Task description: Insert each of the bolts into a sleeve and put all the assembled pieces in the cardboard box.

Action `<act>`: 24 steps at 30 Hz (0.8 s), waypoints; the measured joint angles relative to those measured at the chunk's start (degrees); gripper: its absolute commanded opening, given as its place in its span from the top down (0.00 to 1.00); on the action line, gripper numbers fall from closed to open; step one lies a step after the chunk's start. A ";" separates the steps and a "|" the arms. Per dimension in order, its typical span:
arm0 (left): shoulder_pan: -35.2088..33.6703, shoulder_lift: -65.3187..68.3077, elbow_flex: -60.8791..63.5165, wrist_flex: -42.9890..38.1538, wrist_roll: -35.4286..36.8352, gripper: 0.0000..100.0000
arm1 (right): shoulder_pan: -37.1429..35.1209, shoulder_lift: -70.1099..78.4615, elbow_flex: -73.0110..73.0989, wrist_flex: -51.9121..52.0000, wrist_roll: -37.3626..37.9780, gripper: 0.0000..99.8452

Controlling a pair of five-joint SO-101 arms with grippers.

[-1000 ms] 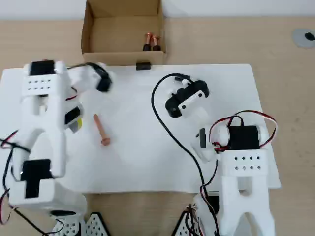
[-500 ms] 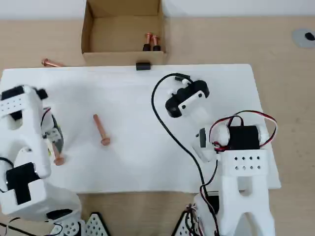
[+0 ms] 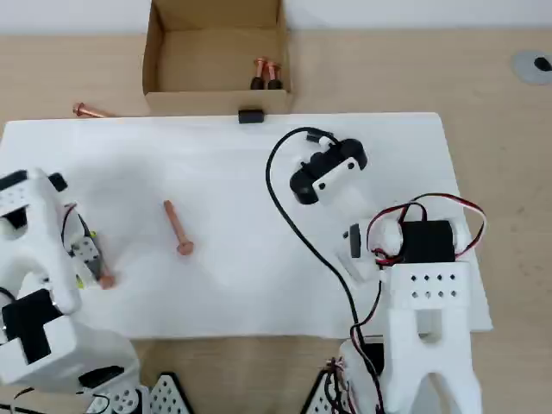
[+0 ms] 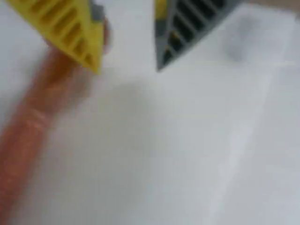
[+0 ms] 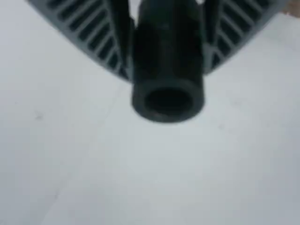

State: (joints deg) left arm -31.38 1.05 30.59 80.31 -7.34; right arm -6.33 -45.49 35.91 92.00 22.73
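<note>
One bolt [image 3: 104, 279] lies near the left edge of the white mat [image 3: 259, 293]. The left jaws, which were closer to the middle of the mat a second ago, have swung back and now hang over this bolt. They are open, with the yellow one just beside it, and nothing is gripped yet. The right jaws have not moved and are closed on a black sleeve [image 5: 168, 96]. So the pick-up seems next. Another bolt [image 3: 178, 228] waits mid-mat, and two assembled pieces [image 3: 266, 73] are in the box.
</note>
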 measured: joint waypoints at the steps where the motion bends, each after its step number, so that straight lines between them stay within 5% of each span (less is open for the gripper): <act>1: 0.53 -0.53 1.14 -0.97 0.00 0.91 | 0.00 0.00 0.00 0.00 0.00 0.96; 24: 8.09 -1.49 -12.13 10.46 -1.58 0.91 | 0.00 0.00 0.00 0.00 0.00 0.96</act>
State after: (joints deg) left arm -23.30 -0.44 18.46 90.77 -8.92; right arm -6.33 -45.49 35.91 92.00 22.73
